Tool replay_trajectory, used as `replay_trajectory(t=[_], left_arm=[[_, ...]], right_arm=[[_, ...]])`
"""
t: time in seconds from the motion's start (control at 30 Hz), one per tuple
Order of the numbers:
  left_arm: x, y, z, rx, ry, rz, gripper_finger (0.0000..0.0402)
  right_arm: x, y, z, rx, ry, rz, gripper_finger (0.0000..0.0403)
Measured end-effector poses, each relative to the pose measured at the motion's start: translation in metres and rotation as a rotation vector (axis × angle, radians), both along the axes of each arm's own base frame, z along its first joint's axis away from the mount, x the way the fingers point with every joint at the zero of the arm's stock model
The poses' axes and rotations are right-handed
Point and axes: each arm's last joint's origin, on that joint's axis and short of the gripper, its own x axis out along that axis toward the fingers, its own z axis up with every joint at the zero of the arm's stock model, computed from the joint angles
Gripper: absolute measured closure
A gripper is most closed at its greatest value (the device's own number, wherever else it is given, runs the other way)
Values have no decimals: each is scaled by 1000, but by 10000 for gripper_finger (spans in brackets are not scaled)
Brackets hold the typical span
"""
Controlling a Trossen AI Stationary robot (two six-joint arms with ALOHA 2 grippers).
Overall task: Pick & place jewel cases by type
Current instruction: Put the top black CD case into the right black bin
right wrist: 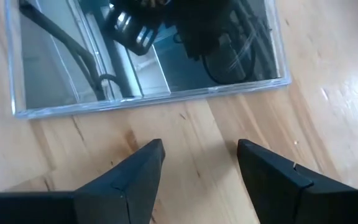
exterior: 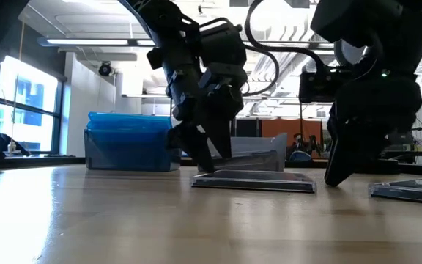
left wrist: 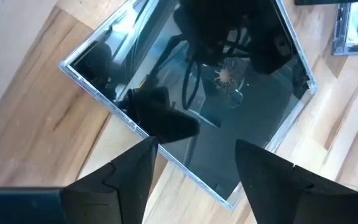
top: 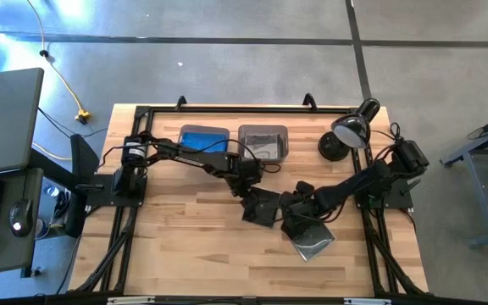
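1. Pale wood planks, butcher-block style, make up the surface (top: 193,246) I work on, framed by a black metal rail; it stands on a grey concrete floor (top: 227,59) crossed by a yellow cable (top: 58,76).
2. At the far edge sit two translucent rectangular plastic bins: one (top: 204,140) showing bright blue cases inside, the other, a grey bin (top: 263,141), just beside it. A black desk lamp (top: 347,134) stands near the far right corner. The low view looks on into a bright room with ceiling strip lights and windows.
3. My left hand (left wrist: 194,168) hangs low over the middle of the surface, its two dark fingers partly open and holding nothing.
4. A black, glossy, thin square jewel case (left wrist: 191,87) lies flat on the wood right under that hand; one clear plastic edge runs between my fingertips. Whether they touch it I cannot tell. Its mirror-like face reflects my own arm and cables.
5. My right hand (right wrist: 197,162) is close by, on the right of the left one, also low, fingers apart and empty above bare wood.
6. The same jewel case with a clear rim and shiny dark face (right wrist: 148,56) lies flat just ahead of my right fingertips, apart from them.
7. In the low view two such cases are thin flat slabs on the wood, near each other but not touching.
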Motion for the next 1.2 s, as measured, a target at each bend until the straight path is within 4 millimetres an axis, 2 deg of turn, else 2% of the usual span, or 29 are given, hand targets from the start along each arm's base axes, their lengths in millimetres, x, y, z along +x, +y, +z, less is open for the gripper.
replay_trajectory(t=[0.37, 0.5, 0.73, 0.93, 1.1, 1.2], left_arm=[[-12, 0, 15, 14, 44, 9, 179], [-19, 1, 12, 51, 124, 23, 179], [-17, 3, 12, 119, 107, 54, 179], [-6, 2, 8, 74, 35, 75, 179], [-5, 1, -1, 15, 75, 89, 180], [-3, 0, -14, -36, 106, 73, 180]], right_arm=[[4, 2, -9, -33, -10, 19, 195], [7, 3, -8, -40, -41, 38, 195], [12, 0, -7, -53, -80, 38, 195], [13, 0, -7, -50, -75, 72, 195], [13, 1, -7, -33, -74, 76, 195], [14, 1, -8, -29, -74, 96, 195]])
